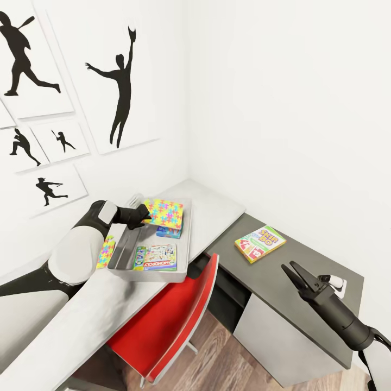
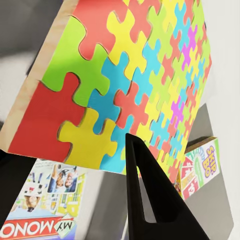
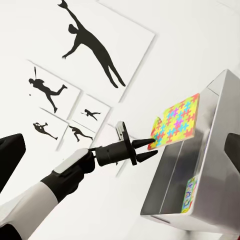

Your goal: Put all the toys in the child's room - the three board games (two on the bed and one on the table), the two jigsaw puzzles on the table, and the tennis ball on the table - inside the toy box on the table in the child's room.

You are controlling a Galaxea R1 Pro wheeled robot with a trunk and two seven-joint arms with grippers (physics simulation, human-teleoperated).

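Note:
My left gripper (image 1: pixel 145 215) is shut on the edge of a multicoloured jigsaw puzzle (image 1: pixel 164 212), holding it tilted over the far end of the grey toy box (image 1: pixel 146 273). In the left wrist view the puzzle (image 2: pixel 125 75) looms close above one black finger (image 2: pixel 147 200). A Monopoly board game (image 1: pixel 156 257) lies flat in the box, and a blue game box (image 1: pixel 169 231) sits under the held puzzle. A second puzzle (image 1: pixel 106 251) lies on the table beside the box, partly behind my left arm. The Skip-Bo game (image 1: pixel 259 243) rests on the dark cabinet top. My right gripper (image 1: pixel 289 267) hangs open near it. The tennis ball and bed are out of view.
A red chair (image 1: pixel 168 320) is tucked under the pale desk (image 1: pixel 217 206), just in front of the toy box. The dark cabinet top (image 1: pixel 315 266) joins the desk at the corner. White walls, the left one with black athlete posters (image 1: pixel 117 81), close in behind and to the right.

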